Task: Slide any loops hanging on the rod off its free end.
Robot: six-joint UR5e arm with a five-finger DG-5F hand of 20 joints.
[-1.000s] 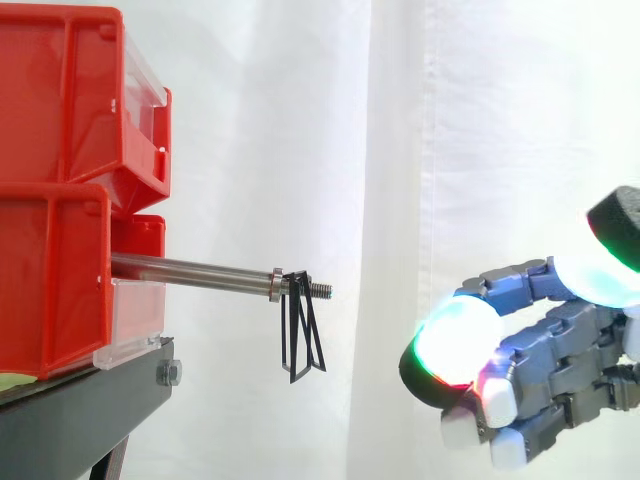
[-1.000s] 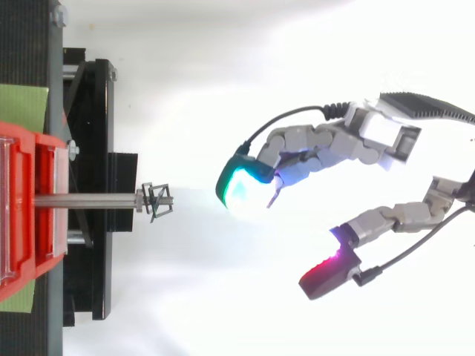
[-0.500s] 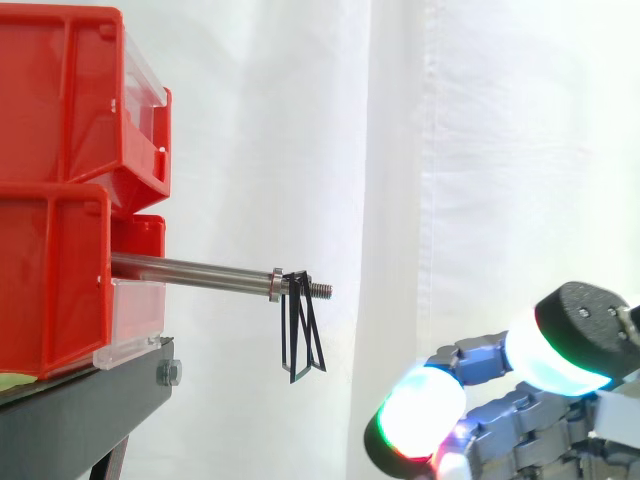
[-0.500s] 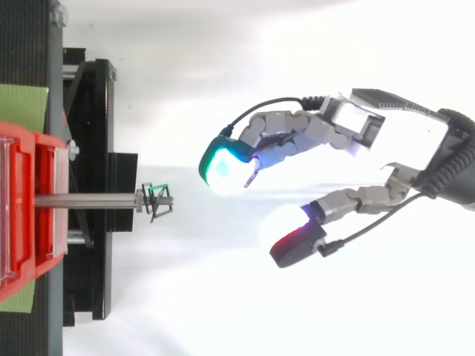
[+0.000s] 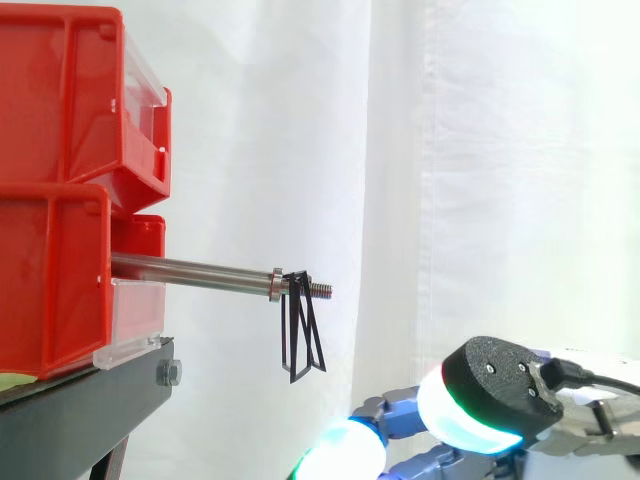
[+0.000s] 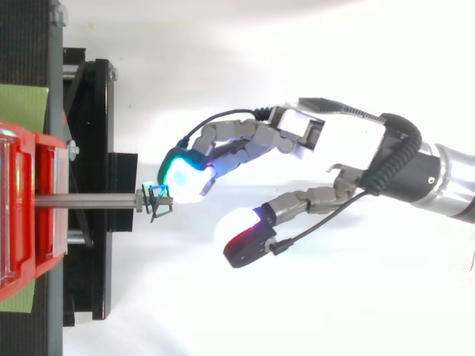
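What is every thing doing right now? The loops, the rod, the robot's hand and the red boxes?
loops: hanging on the rod by its threaded free end, not yet off.
rod: level, sticking out from the red bins.
hand: open, holding nothing, lower than the loops and apart from them.
red bins: stacked one on the other, on the black stand.

Two red bins (image 5: 60, 100), one rod (image 5: 190, 268), one hand (image 6: 297, 133), loops (image 5: 300, 330) bunched, count unclear
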